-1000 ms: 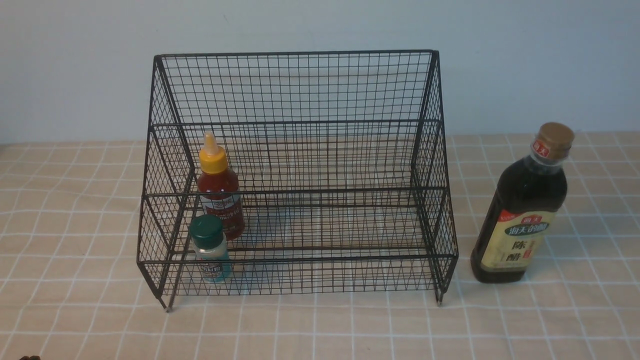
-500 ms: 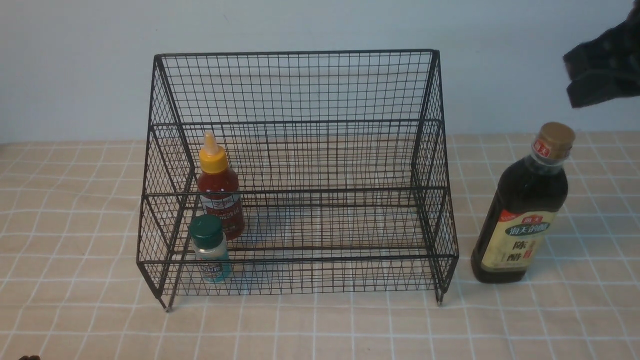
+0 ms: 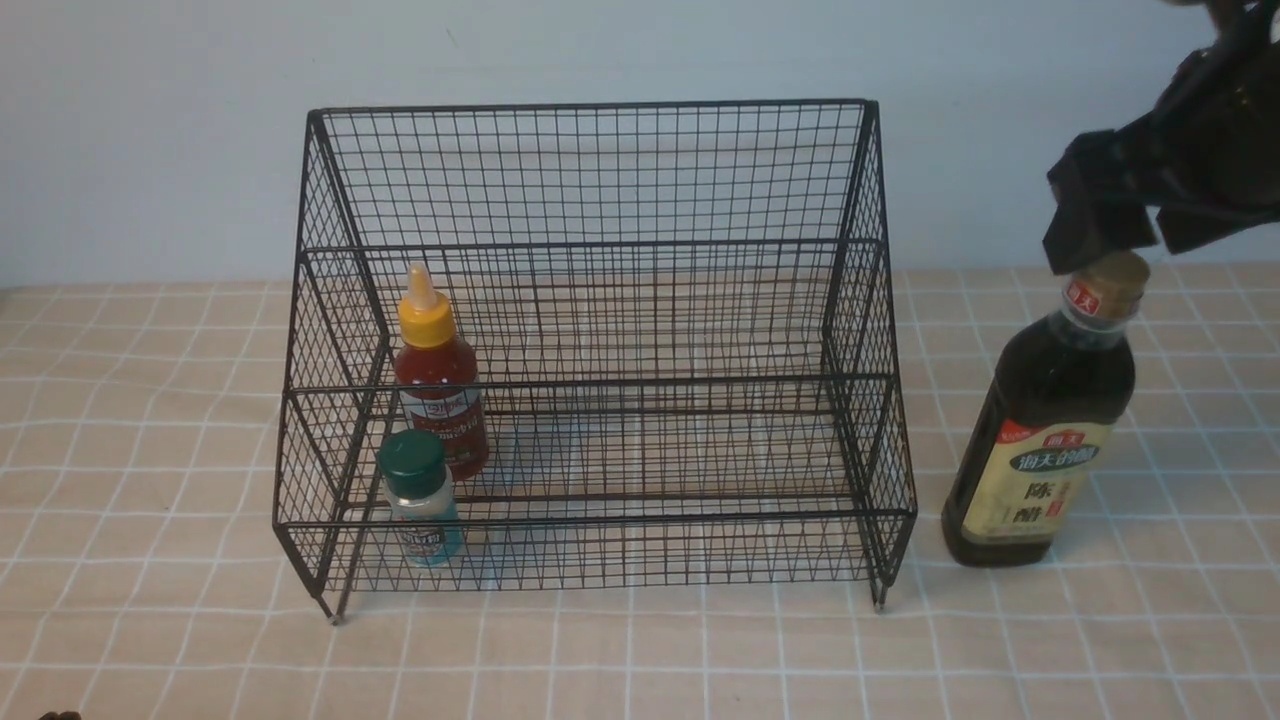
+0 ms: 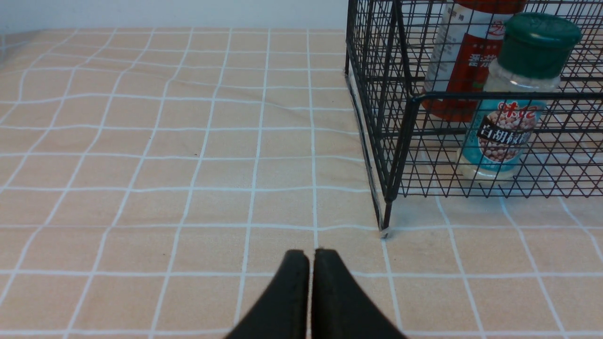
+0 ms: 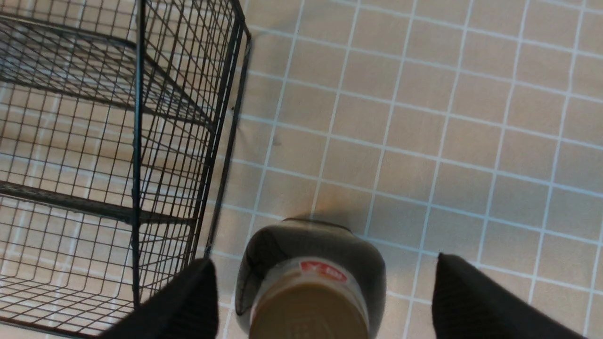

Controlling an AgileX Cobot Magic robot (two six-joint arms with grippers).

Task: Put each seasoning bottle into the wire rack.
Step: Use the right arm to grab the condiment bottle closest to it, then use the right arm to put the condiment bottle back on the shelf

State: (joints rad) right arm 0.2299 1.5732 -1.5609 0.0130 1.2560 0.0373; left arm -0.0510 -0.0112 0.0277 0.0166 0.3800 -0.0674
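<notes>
In my front view, the black metal grid-mesh rack (image 3: 600, 383) holds the red squeeze bottle with yellow nozzle (image 3: 440, 385) and the small clear green-capped shaker (image 3: 422, 497). The tall dark vinegar bottle with tan cap (image 3: 1045, 430) stands right of the rack. My left wrist view shows my left gripper (image 4: 312, 256) closed, near the rack. In my right wrist view, my right gripper (image 5: 325, 278) is spread wide around the vinegar bottle's cap; contact is hard to judge.
</notes>
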